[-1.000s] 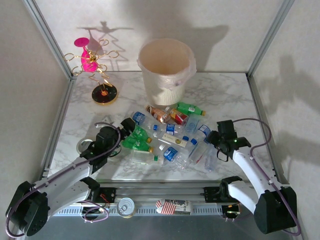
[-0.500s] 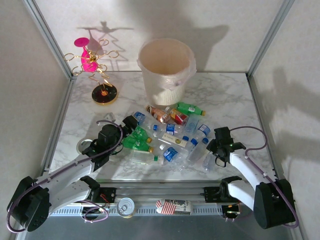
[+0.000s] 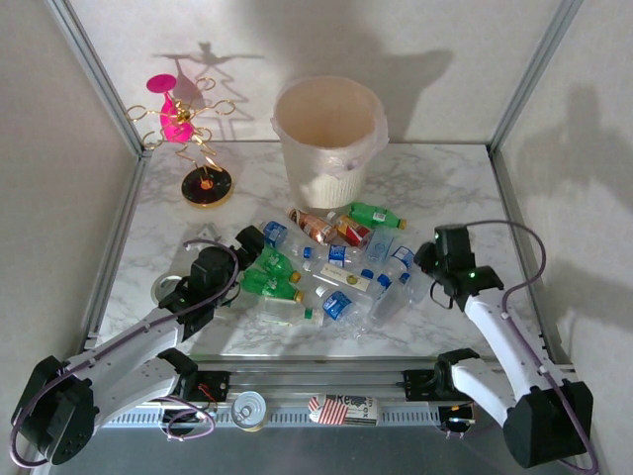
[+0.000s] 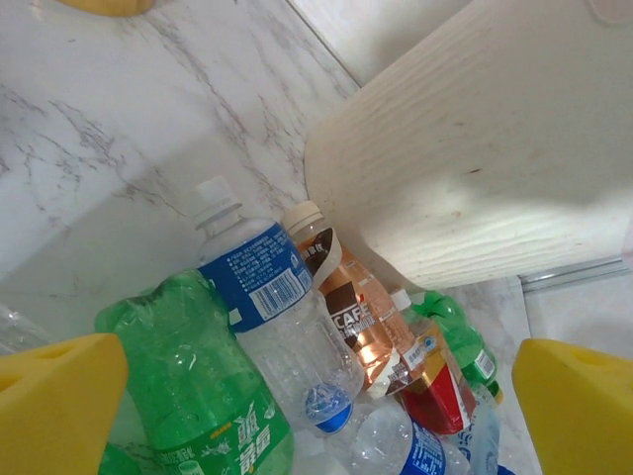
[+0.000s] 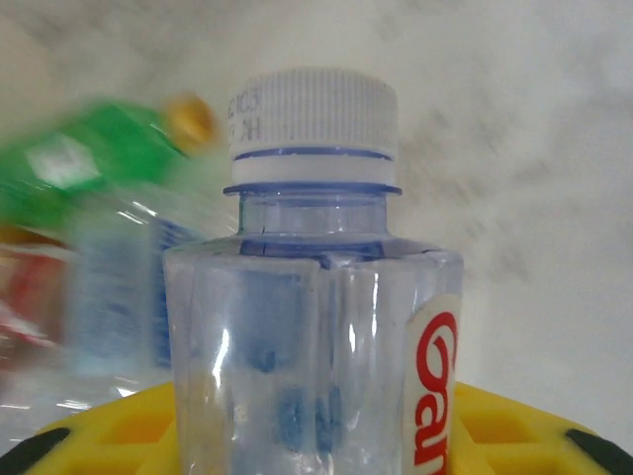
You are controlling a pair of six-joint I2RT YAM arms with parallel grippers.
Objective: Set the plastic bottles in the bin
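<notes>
Top view first: the bin (image 3: 331,176) is at the back of the worktop (image 3: 445,188), and the bottles (image 3: 331,269) lie in a loose heap just in front of it, on their sides and overlapping. With the whole heap out on the marble, I'd say the job has barely started. The left gripper (image 3: 250,241) is front-left of the bin at the heap's edge, jaws spread wide with nothing held, probably lining up to straddle a bottle. The right gripper (image 3: 423,265) is front-right of the bin at the opposite edge, closed up tight on something its own camera shows better

Left wrist view: the yellow fingers (image 4: 59,401) sit far apart in the bottom corners. Ahead of them are a green bottle (image 4: 198,396), a blue-label bottle (image 4: 267,297) and a brown coffee bottle (image 4: 351,317), all touching, with the bin's ribbed wall right behind them. They're packed so close that grabbing one will likely nudge the others

Right wrist view: a clear bottle (image 5: 312,297) stands cap-up in the frame, its body clamped between the yellow pads (image 5: 109,440) and the white cap poking out beyond them. Holding the body and not the skinny neck seems sensible, since there's more to squeeze. The bin is tall, so this one will need a good lift to clear the rim
</notes>
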